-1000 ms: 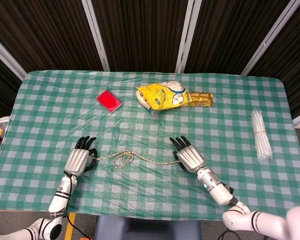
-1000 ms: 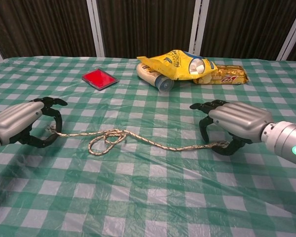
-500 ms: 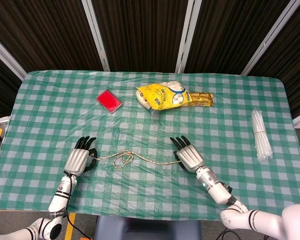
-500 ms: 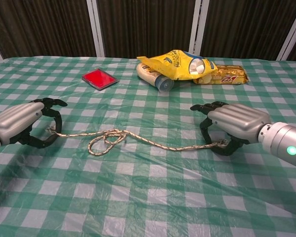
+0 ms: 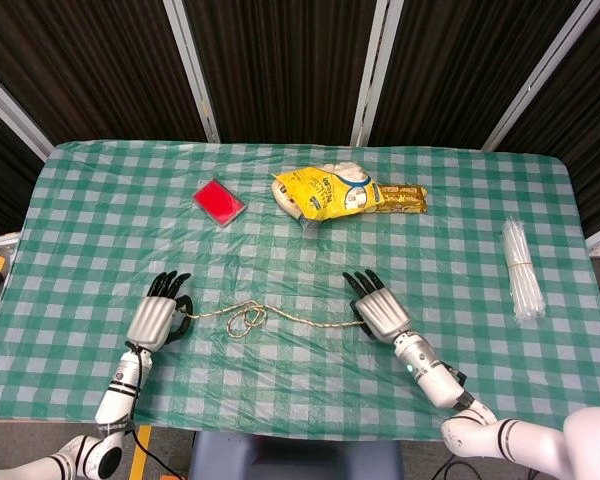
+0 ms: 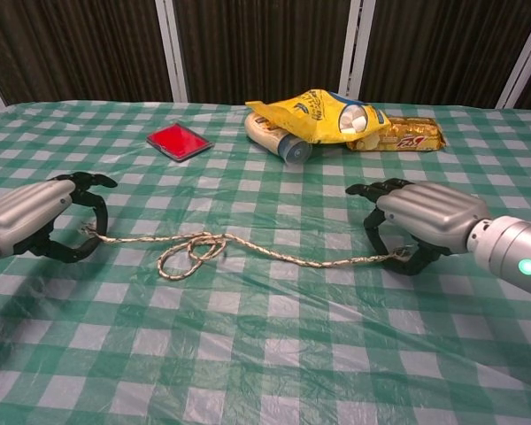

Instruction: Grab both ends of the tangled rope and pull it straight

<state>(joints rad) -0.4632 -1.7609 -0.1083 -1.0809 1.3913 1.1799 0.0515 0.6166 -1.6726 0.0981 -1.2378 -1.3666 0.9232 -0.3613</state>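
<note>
The rope (image 6: 248,249) lies on the checked table (image 6: 274,354) between the two hands, its loose loop nearer the left hand (image 6: 35,217). That hand pinches one end; the right hand (image 6: 420,221) seems to pinch the other, though its fingertips hide the contact.
</note>
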